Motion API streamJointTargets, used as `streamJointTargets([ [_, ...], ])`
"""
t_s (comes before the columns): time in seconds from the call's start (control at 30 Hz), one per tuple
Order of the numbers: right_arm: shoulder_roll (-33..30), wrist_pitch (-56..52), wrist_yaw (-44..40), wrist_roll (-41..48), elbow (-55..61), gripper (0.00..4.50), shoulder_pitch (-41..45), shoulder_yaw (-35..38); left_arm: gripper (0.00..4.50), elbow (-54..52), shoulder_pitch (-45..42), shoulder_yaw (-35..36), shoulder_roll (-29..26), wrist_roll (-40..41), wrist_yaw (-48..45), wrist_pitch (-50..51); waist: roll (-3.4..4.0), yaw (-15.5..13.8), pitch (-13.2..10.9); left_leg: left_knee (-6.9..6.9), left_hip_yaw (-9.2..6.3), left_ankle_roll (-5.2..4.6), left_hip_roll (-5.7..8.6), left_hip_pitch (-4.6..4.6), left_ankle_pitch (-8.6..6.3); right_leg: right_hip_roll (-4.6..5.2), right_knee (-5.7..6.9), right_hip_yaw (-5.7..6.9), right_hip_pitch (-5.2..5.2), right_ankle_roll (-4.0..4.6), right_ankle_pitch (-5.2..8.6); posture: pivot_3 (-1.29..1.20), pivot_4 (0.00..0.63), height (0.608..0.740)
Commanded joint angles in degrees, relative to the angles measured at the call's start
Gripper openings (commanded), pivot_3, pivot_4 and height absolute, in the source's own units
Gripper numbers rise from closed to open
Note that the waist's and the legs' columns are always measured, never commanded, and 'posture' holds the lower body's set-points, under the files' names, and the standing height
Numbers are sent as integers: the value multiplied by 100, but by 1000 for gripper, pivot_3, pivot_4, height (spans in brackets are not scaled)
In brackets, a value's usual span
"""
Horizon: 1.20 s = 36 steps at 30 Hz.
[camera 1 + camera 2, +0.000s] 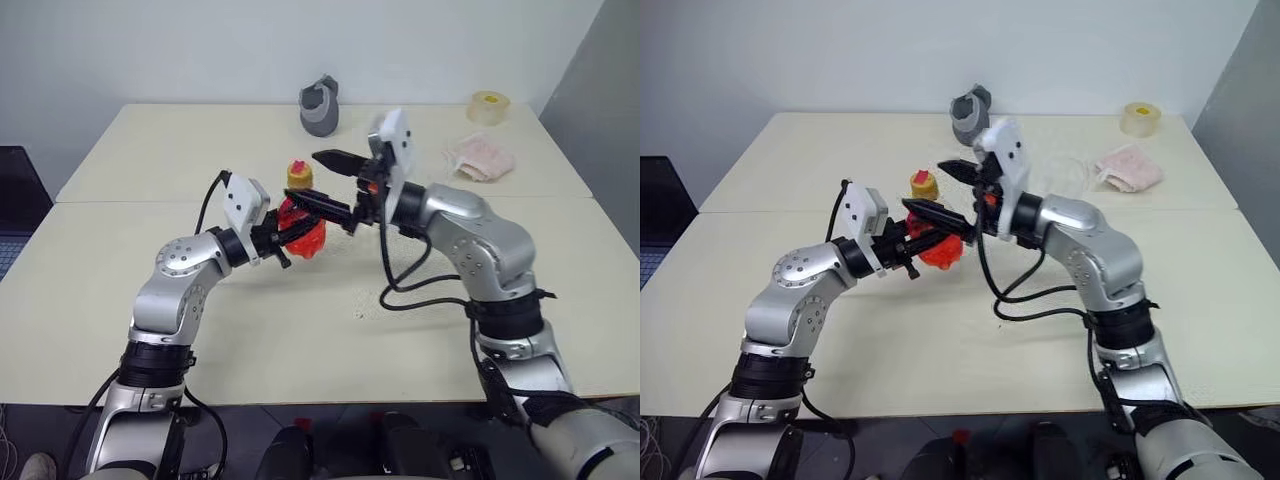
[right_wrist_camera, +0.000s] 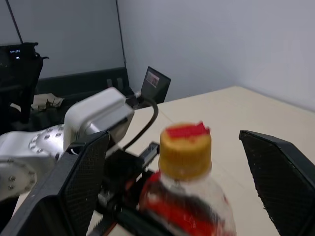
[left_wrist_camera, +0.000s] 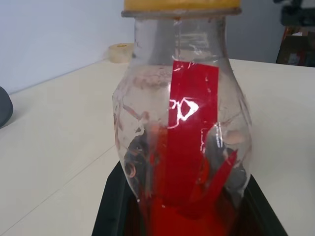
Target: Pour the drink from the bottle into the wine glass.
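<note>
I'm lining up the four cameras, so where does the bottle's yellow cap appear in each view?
Left eye view: the yellow cap sits left of centre, above the left gripper that is shut on the bottle.
Right eye view: cap left of centre, upper half.
Left wrist view: cap along the top edge.
Right wrist view: cap centred, between the open right gripper's fingers.
Shared landmark: the tape roll, in all but the right wrist view.

Cream table (image 1: 120, 300), tape roll (image 1: 489, 106)

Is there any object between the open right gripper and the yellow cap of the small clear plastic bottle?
Nothing visible. The right gripper has its black fingers on either side of the yellow cap; the left gripper holds the bottle.
</note>
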State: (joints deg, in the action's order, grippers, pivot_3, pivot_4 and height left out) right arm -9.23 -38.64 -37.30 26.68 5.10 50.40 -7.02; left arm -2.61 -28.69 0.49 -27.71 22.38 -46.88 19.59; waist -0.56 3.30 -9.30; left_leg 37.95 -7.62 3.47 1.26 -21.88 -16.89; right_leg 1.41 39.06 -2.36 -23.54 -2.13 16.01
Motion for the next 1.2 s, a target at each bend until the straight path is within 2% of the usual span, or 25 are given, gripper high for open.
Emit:
streamJointTargets([
  [0.03, 122, 457, 93, -280, -340, 4491, 261, -48, 986, -321, -14, 83, 7, 69, -9, -119, 0, -1, 0, 0, 0, 0, 0, 0, 0, 0, -1, 0, 0, 0, 0, 0, 150, 740],
  [0.43, 152, 1070, 201, -787, -1190, 4491, 621, 31, 986, -339, -15, 84, 3, 79, 31, -69, 0, 0, 0, -1, 1, 0, 1, 0, 0, 0, 0, -1, -1, 0, 0, 0, 150, 740],
  [0.93, -1135, 490, -311, -618, -340, 4491, -35, 246, 986, -345, -53, 93, 16, 100, 86, -2, 0, -4, 0, 0, 4, -11, 2, -1, -6, 3, -2, -1, 3, 0, 0, 0, 150, 740],
  [1.2, -742, 310, -391, -318, -60, 4491, -66, 145, 986, -268, -125, 88, -1, 77, 39, -19, 0, 27, 0, -1, 4, -9, -3, 0, -5, -2, 1, -3, -1, 0, 0, 0, 150, 740],
])
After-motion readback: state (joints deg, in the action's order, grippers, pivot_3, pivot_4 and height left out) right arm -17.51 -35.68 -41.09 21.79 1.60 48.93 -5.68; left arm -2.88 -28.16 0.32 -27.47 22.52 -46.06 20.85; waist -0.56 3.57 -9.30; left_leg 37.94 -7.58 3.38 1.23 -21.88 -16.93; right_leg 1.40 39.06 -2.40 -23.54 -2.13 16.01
